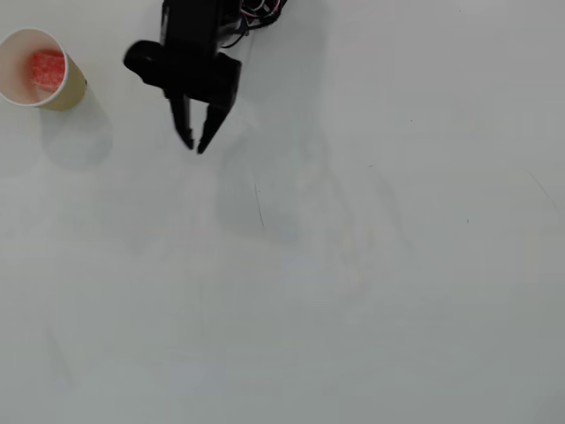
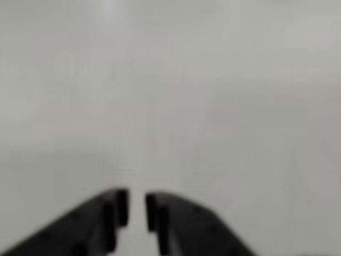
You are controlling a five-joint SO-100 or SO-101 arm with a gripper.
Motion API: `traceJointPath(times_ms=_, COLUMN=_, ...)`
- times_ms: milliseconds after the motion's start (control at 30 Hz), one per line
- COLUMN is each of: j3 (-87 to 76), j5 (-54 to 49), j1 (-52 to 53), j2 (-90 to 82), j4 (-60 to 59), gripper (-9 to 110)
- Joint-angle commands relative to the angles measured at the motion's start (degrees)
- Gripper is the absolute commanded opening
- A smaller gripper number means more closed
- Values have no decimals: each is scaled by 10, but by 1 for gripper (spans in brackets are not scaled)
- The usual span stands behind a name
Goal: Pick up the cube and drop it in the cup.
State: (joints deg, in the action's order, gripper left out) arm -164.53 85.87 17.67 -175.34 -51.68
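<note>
Cube [image 1: 48, 69] sits inside the cup [image 1: 72, 92], red block visible through the open mouth in the overhead view, resting toward the right side of the white interior. Cup stands upright at the counter's [image 1: 371, 283] far-left corner in that view, close to the top and left picture edges, casting a soft shadow down and to the right.

Pincer [image 1: 195, 143] hangs to the right of the cup, well apart from it, near the top edge of the counter, tips pointing down the picture. Its two fingers are nearly together with a narrow slit between them and nothing held; wrist view shows the same small gap [image 2: 137, 208] with bare counter showing through. Black arm body above the pincer runs off the top edge, with a few wires [image 1: 260, 12] at its upper right.

Nothing stands between pincer and cup, only bare white surface. Arm's faint shadow falls below and right of the pincer. A thin dark hairline mark [image 1: 259, 205] lies on the counter below the pincer.

Whole middle, right side and bottom of the counter are open, plain white. Wrist view is blurred, showing only pale counter beyond the finger tips; neither cup nor cube appears there.
</note>
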Motion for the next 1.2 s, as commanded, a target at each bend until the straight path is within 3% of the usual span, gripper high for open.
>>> traceJointPath(times_ms=0, j3=-20, j5=3, j1=-19, j2=-43, j4=-54, gripper=0)
traceJointPath(times_ms=1167, j3=-143, j5=3, j1=-76, j2=-44, j4=-151, gripper=0)
